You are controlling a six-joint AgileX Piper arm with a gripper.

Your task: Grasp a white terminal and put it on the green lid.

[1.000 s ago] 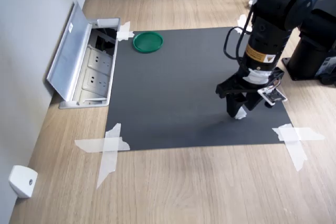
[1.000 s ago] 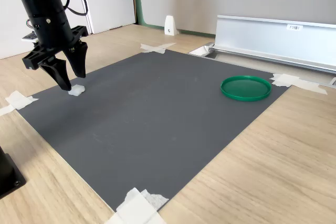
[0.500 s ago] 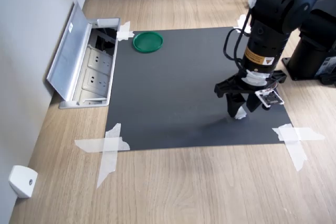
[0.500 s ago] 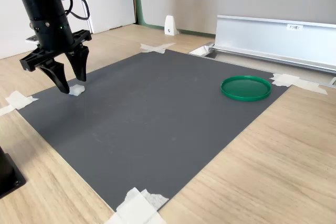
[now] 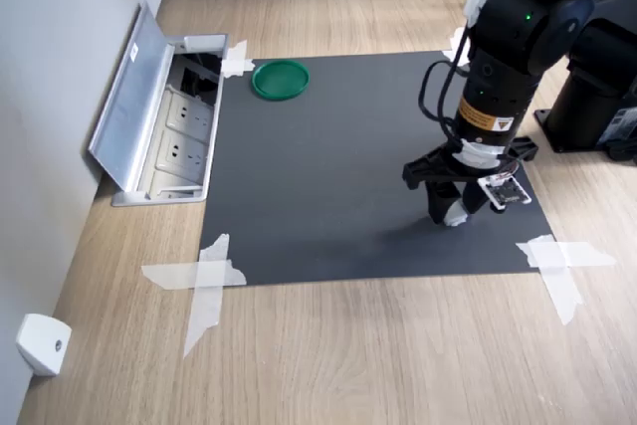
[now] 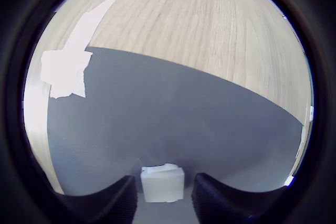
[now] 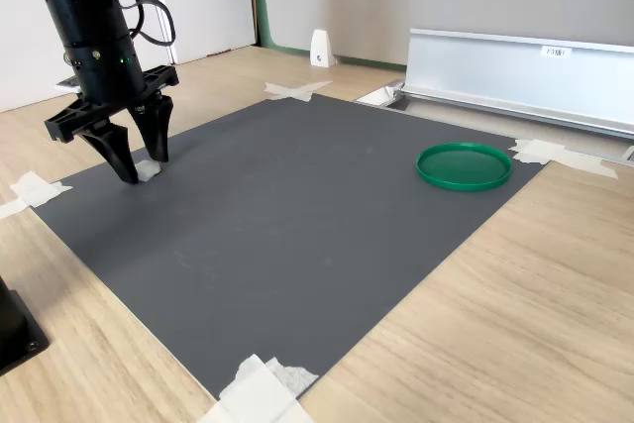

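Observation:
The white terminal (image 5: pixel 456 216) (image 7: pixel 148 170) lies on the black mat (image 5: pixel 328 166) near the corner closest to the arm's base. My gripper (image 5: pixel 453 212) (image 7: pixel 143 169) stands over it, open, with one finger on each side. In the wrist view the white terminal (image 6: pixel 162 183) sits between the fingertips (image 6: pixel 118 198) with a thin gap on each side. The green lid (image 5: pixel 280 79) (image 7: pixel 464 165) rests flat on the mat's far corner, well away from the gripper.
White tape strips (image 5: pixel 204 276) (image 5: pixel 557 261) hold the mat's corners to the wooden floor. An open floor socket box with a silver lid (image 5: pixel 139 102) (image 7: pixel 515 71) sits beside the green lid. A white wedge block (image 5: pixel 42 343) lies by the wall. The arm's black base (image 5: pixel 587 97) stands near the mat.
The gripper has sunk toward the mat, so its fingers now straddle the white terminal, and they stand closer together. The terminal and the lid have not moved.

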